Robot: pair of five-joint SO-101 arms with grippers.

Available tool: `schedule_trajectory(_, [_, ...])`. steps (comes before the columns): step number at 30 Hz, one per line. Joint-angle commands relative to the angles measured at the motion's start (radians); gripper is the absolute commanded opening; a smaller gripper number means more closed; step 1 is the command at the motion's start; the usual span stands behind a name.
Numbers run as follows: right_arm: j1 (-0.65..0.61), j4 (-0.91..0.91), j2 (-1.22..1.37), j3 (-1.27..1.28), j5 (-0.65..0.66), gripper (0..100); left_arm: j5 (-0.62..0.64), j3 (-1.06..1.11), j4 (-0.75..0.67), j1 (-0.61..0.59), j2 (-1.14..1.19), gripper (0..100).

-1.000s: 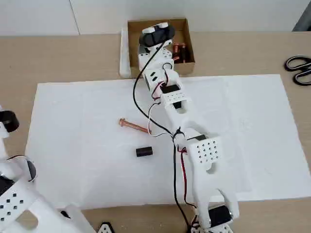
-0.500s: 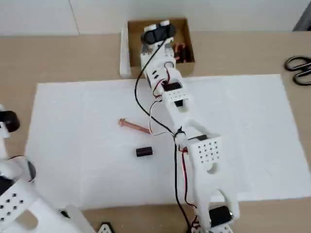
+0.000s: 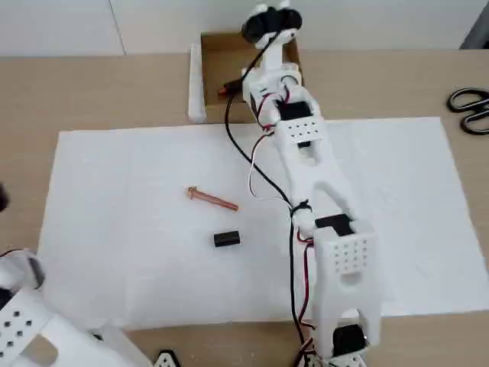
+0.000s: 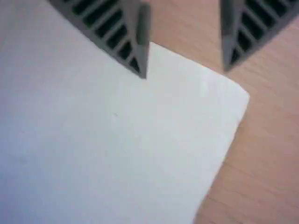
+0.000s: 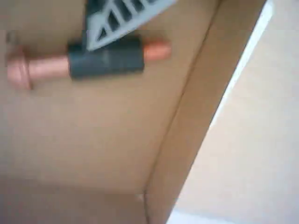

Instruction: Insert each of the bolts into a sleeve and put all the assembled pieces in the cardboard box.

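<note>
While the right tool [image 5: 112, 21] is hanging inside the cardboard box [image 3: 221, 37]: one side of it is showing just above an assembled piece [image 5: 93, 63], and I cannot tell whether it is open, closed or gripping
Assembled piece: a copper bolt sitting inside a dark sleeve, near the box wall; I cannot tell whether it is resting on the box floor or being carried
Left tool [image 4: 184, 70]: hanging open and empty over a corner of the white sheet [image 4: 117, 154], with bare counter [image 4: 261, 154] beside it
Loose bolt [image 3: 212, 199]: lying on the sheet, well apart from the box
Loose sleeve [image 3: 226, 238]: lying near that bolt, not touching it
Step in hand: probably dropping off a finished piece, with one pair waiting
Risk at the box: if the piece is in fact clinging to the tool, lifting away could be dragging it back over the wall, and tilting could be letting the bolt slide out of its sleeve
Risk at the sheet: both loose parts are round, so a nudge could be sending them rolling, and the sheet could be wrinkling under a low approach
Risk at joining: bolt and sleeve are lying at different angles, so poor lining-up could be jamming the tip against the sleeve rim
Risk from the wire [image 3: 228, 121]: it is looping beside the right arm, near the loose bolt, and could be snagging it on the way back
</note>
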Motion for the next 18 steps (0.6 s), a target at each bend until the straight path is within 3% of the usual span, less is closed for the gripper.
schedule_trajectory(1, [0.012, 0.177, -0.173, -0.060, -0.014, 21.6, 0.055, -0.128, -0.003, -0.074, -0.017, 10])
schedule_trajectory(13, [-0.007, 0.615, -0.453, -0.058, -0.014, 21.6, 0.190, -0.381, 0.038, -0.084, -0.018, 10])
schedule_trajectory(18, [-0.033, 0.888, -0.568, -0.055, -0.011, 21.6, 0.195, -0.456, 0.040, -0.080, -0.121, 10])
